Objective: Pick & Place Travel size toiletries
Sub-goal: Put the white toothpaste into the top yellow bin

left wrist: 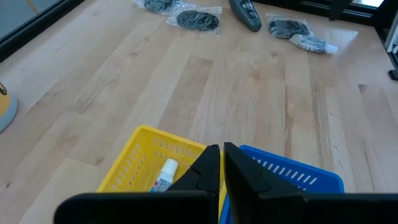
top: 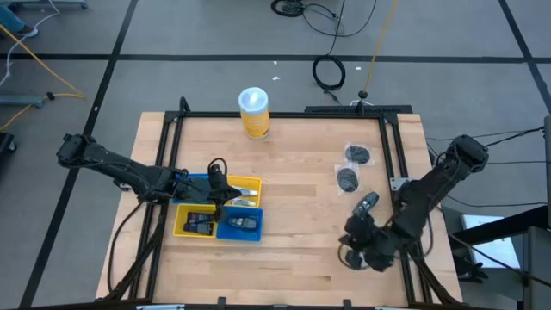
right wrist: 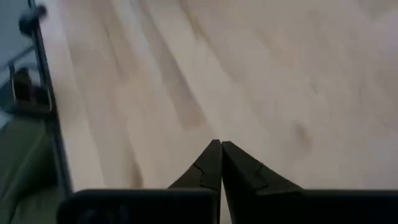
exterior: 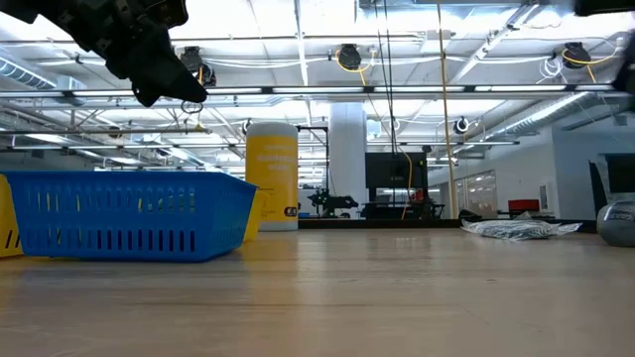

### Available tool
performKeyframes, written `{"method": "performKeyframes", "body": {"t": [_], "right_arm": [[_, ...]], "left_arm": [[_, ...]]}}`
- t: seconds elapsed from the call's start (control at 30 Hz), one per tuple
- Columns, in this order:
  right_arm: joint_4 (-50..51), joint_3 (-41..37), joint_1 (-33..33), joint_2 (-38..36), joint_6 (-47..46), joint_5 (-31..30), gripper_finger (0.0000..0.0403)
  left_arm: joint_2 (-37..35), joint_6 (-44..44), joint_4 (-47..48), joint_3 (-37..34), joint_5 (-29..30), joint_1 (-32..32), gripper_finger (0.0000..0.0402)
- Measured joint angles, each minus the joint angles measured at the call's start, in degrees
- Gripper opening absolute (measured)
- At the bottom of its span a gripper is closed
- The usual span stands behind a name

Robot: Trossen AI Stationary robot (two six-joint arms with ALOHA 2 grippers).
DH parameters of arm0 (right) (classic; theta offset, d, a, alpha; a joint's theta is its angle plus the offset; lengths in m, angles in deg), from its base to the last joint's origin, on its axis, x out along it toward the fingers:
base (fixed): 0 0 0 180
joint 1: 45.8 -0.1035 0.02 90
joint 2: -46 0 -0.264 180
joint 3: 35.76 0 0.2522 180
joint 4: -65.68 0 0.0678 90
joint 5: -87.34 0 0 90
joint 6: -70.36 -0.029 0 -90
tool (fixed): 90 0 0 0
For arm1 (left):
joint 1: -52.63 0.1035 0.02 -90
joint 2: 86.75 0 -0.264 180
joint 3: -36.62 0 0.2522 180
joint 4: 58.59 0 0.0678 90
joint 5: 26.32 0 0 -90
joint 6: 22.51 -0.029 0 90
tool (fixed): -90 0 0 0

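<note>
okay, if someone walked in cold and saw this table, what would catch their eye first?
Probably the yellow and blue trays clustered at the table's left, with the left gripper shut above them. Next, the tall yellow canister at the far edge, and the wrapped toiletries lying loose on the right.

the left gripper (left wrist: 221, 163) is seen with its fingers nearly together, empty, above the yellow tray (left wrist: 149, 152) and blue tray (left wrist: 298, 174), which sit side by side. a white tube (left wrist: 164, 175) lies in the yellow tray. far across the bare wooden table (left wrist: 186, 87), wrapped dark toiletries (left wrist: 198, 18) and a dark oblong item (left wrist: 245, 14) are scattered.
</note>
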Motion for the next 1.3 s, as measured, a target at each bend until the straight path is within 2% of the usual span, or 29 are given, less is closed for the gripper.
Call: {"method": "performKeyframes", "body": {"t": [0.17, 0.3, 0.4, 0.63, 0.77, 0.9, 1.03, 1.3], "right_arm": [[12.16, 1.48, -2.84, -0.02, -11.8, 6.25, 0.0], [13.53, 0.55, -2.83, 0.0, -15.32, 13.96, 0.0021], [13.22, 0.17, -2.48, 0.0, -16.1, 14.23, 0.0062], [7.39, -3.99, 0.84, 0.02, -17.05, 15.31, 0.0194], [3.1, -6.61, 3.03, 0.15, -16.99, 15.82, 0.0226], [2.15, -7.93, 4.44, 1.01, -15.75, 17.44, 0.0209], [0.81, -7.97, 5.38, 2.68, -13.79, 19.82, 0.0176], [-4.66, -7.99, 5.84, 3.65, -9.0, 20.0, 0.0095]], "left_arm": [[0.0, 0.31, 0.04, 0.0, -0.06, 0.0, 0.0024], [0.0, 0.39, 0.07, 0.0, -0.06, 0.01, 0.0024], [0.0, 0.29, 0.07, 0.0, -0.06, 0.0, 0.0024], [0.0, -0.71, 0.09, 0.0, -0.06, 0.0, 0.0024], [0.0, -1.14, 0.09, 0.0, -0.06, 0.0, 0.0024], [0.0, -1.14, 0.08, 0.0, -0.06, 0.0, 0.0024], [0.0, -1.16, 0.09, 0.0, -0.06, 0.0, 0.0024], [0.0, -1.05, 0.09, 0.0, -0.06, 0.02, 0.0024]]}}
